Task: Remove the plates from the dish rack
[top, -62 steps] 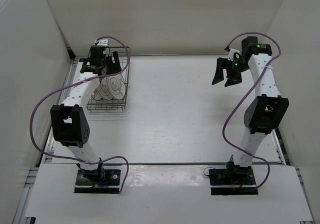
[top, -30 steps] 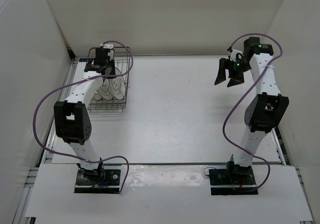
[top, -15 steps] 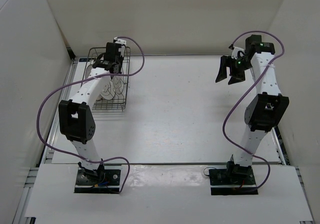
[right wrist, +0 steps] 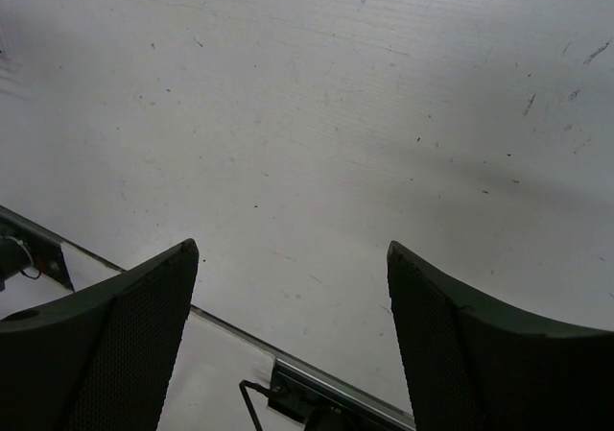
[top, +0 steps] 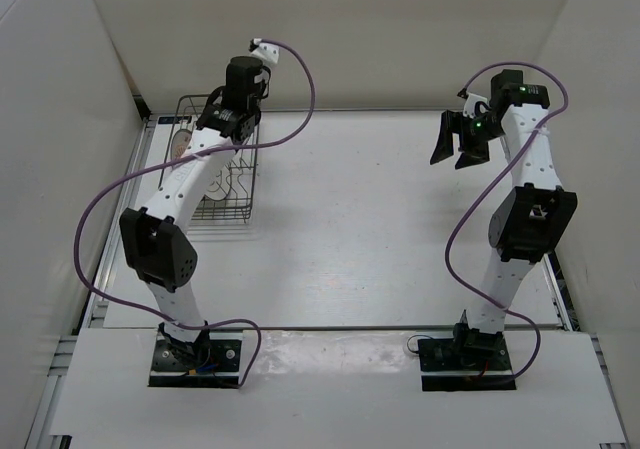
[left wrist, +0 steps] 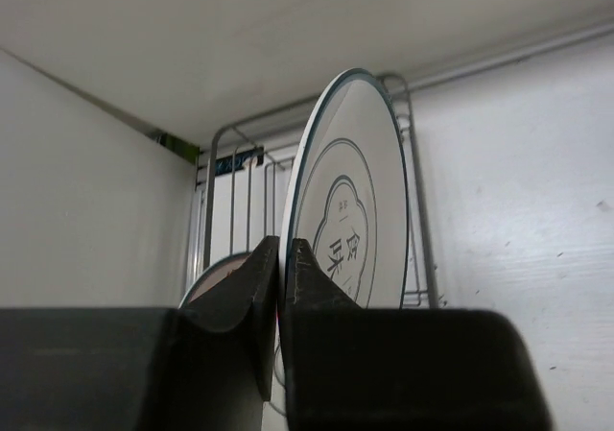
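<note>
My left gripper (left wrist: 283, 244) is shut on the rim of a white plate (left wrist: 360, 210) with a dark rim line and a dark centre motif; the plate stands on edge. Behind it shows the dark wire dish rack (left wrist: 230, 162). A plate with a brownish face (left wrist: 213, 279) peeks out at the lower left. In the top view the left gripper (top: 230, 127) hangs over the dish rack (top: 213, 211) at the far left, with a brownish plate (top: 180, 145) and a white plate (top: 240, 181) inside. My right gripper (top: 456, 155) is open above the table at the far right, holding nothing.
White walls close the table on the left, back and right. A metal rail (right wrist: 384, 402) runs along the table's edge under the right gripper (right wrist: 293, 249). A purple cable (top: 300, 89) loops from the left wrist.
The left wrist has risen and tilted over the rack, and its jaws have closed on the white plate's rim. The right arm has barely moved.
</note>
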